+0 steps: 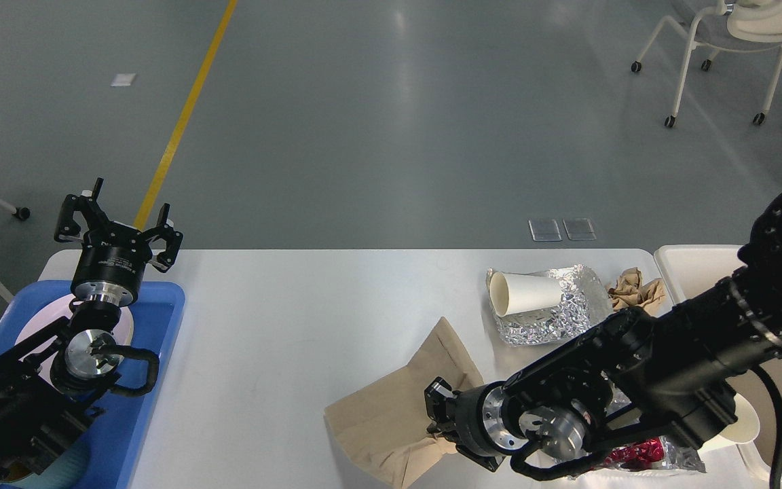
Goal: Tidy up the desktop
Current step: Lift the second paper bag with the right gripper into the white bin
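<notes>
**On the desktop: bag pinched, litter at right**

Across the lower view spreads the white desktop. At left sits a blue tray; above it the left gripper hangs with fingers spread, empty. The right gripper pinches a brown paper bag (creased). Beyond lie foil and a tipped paper cup.

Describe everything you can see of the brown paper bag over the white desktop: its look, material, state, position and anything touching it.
The brown paper bag looks like plain kraft paper, flattened and creased, being lifted at an angle off the desktop right of centre, near the front edge. One corner points away towards the crumpled foil; the lower end is crumpled and reaches the picture's bottom edge. The right hand is at its right edge, pinching it. The arm hides part of the bag.
</notes>
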Robot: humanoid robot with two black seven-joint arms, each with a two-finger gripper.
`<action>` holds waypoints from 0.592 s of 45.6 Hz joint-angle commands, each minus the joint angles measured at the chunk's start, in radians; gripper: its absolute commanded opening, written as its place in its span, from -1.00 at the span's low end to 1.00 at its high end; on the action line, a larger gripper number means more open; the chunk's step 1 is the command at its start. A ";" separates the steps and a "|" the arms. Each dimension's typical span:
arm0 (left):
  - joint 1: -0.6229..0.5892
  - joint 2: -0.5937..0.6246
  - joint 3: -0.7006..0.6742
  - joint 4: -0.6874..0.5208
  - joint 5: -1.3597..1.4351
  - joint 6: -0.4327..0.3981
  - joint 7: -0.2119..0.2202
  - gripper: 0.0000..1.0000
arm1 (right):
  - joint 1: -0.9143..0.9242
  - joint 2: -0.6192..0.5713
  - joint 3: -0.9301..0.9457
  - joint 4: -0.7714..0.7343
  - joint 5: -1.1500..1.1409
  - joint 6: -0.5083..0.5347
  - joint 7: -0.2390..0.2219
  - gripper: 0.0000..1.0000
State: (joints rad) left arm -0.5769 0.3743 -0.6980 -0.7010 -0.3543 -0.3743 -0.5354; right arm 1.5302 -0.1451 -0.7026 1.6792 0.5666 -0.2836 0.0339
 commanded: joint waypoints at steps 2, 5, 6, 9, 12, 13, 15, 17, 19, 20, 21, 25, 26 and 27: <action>0.000 0.000 0.000 0.000 0.000 0.000 0.000 0.94 | 0.132 -0.097 -0.001 0.045 -0.025 0.170 0.001 -1.00; 0.000 0.000 0.000 0.000 0.000 0.000 0.000 0.94 | 0.214 -0.140 -0.008 0.066 -0.073 0.263 0.000 -1.00; 0.000 0.000 0.000 0.000 0.000 0.000 0.000 0.94 | 0.258 -0.157 -0.012 0.066 -0.100 0.308 0.000 -1.00; 0.000 0.000 0.000 0.000 0.000 0.000 0.000 0.94 | 0.344 -0.183 -0.035 0.063 -0.163 0.391 -0.002 -1.00; 0.000 0.000 0.000 0.000 0.000 0.000 0.000 0.94 | 0.435 -0.192 -0.090 0.051 -0.259 0.463 -0.002 -1.00; -0.001 0.000 0.000 0.000 0.000 0.000 0.000 0.94 | 0.467 -0.192 -0.112 0.044 -0.301 0.484 -0.002 -1.00; 0.000 0.000 0.000 0.000 0.000 0.000 0.000 0.94 | 0.520 -0.192 -0.152 0.031 -0.399 0.523 -0.002 -1.00; 0.000 0.000 0.000 0.000 0.000 0.000 0.000 0.94 | 0.563 -0.192 -0.192 0.024 -0.496 0.560 0.000 -1.00; 0.000 0.000 0.000 0.000 0.000 0.000 0.000 0.94 | 0.596 -0.195 -0.225 0.019 -0.577 0.596 0.001 -1.00; 0.000 0.000 0.000 0.000 0.000 0.000 0.000 0.94 | 0.610 -0.195 -0.241 0.019 -0.611 0.616 0.001 -1.00; 0.000 0.000 0.000 0.000 0.000 0.000 0.000 0.94 | 0.620 -0.197 -0.253 0.019 -0.641 0.636 0.001 -1.00; -0.001 0.000 0.000 0.000 0.000 0.000 0.000 0.94 | 0.659 -0.205 -0.296 0.022 -0.732 0.713 0.003 -1.00; 0.000 0.000 0.000 0.000 0.000 0.000 0.000 0.94 | 0.668 -0.208 -0.304 0.027 -0.749 0.731 0.004 -1.00; 0.000 0.000 0.000 0.000 0.000 0.000 0.000 0.94 | 0.674 -0.209 -0.308 0.028 -0.766 0.750 0.006 -1.00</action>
State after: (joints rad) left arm -0.5768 0.3743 -0.6980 -0.7010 -0.3543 -0.3743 -0.5354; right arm 2.1575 -0.3437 -0.9644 1.6997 -0.0930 0.3738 0.0349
